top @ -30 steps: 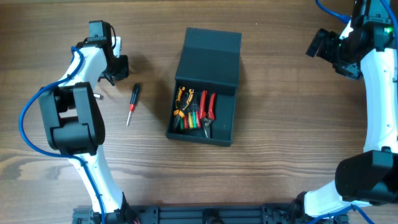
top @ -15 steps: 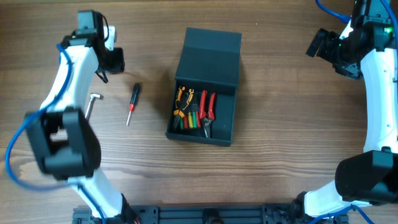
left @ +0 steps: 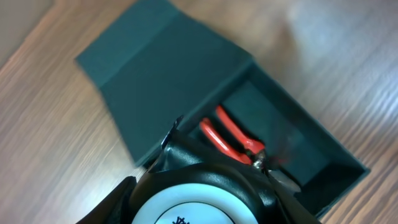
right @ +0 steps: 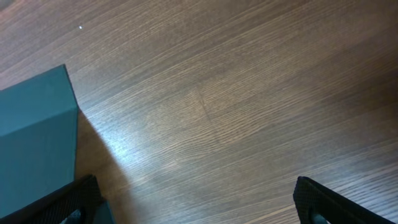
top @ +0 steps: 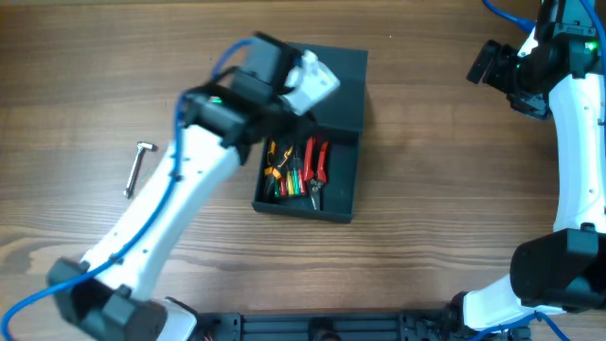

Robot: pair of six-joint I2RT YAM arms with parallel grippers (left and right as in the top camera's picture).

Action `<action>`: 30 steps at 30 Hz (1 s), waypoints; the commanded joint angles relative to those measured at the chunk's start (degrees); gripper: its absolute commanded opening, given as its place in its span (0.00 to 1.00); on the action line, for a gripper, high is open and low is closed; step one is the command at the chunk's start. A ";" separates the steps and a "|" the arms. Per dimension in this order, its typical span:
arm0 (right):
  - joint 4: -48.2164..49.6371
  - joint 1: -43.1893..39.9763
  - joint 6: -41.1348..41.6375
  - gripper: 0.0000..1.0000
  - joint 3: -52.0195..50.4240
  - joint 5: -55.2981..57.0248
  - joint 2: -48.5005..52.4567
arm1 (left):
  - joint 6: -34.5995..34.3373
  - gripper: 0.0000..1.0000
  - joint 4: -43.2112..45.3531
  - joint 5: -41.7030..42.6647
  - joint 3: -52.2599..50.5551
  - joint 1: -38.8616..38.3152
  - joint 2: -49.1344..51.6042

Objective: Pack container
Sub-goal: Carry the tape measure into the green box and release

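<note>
On a wooden tabletop (top: 426, 218), the matte teal-black container (top: 343, 180) sits at centre with its flap lid (top: 333, 62) open, likely light, stiff card best gripped by a wall. The left end effector (top: 311, 83) hovers over its hinge, grip impossible to tell; the right end effector (top: 483, 64), fingers apart, hangs well clear. Inside lie red pliers (top: 316, 159); a hex key (top: 138, 167) rests on open wood well to the left.

L arm (top: 186, 186) blurred, hides container (top: 333, 93) corner

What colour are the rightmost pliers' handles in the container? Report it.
Red; the pliers show best in the left wrist view.
</note>
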 commanded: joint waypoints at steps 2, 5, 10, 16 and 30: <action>0.22 -0.09 -0.63 1.00 -0.52 -0.52 0.44 | 11.23 0.04 -0.28 -2.29 0.26 -5.20 8.59; 0.22 -0.09 -0.66 1.00 -0.52 -0.52 0.42 | 14.38 0.04 -0.17 -2.27 0.26 -5.70 14.93; 0.26 -0.09 -0.63 1.00 -0.52 -0.52 0.44 | 17.31 0.04 1.73 -0.31 0.26 -6.14 22.80; 0.68 -0.09 -0.68 1.00 -0.52 -0.50 0.44 | 17.31 0.07 4.98 0.98 0.26 -7.10 24.30; 1.33 -0.09 -0.72 1.00 -0.52 -0.50 0.44 | 9.57 1.00 6.88 0.72 0.28 -7.96 23.17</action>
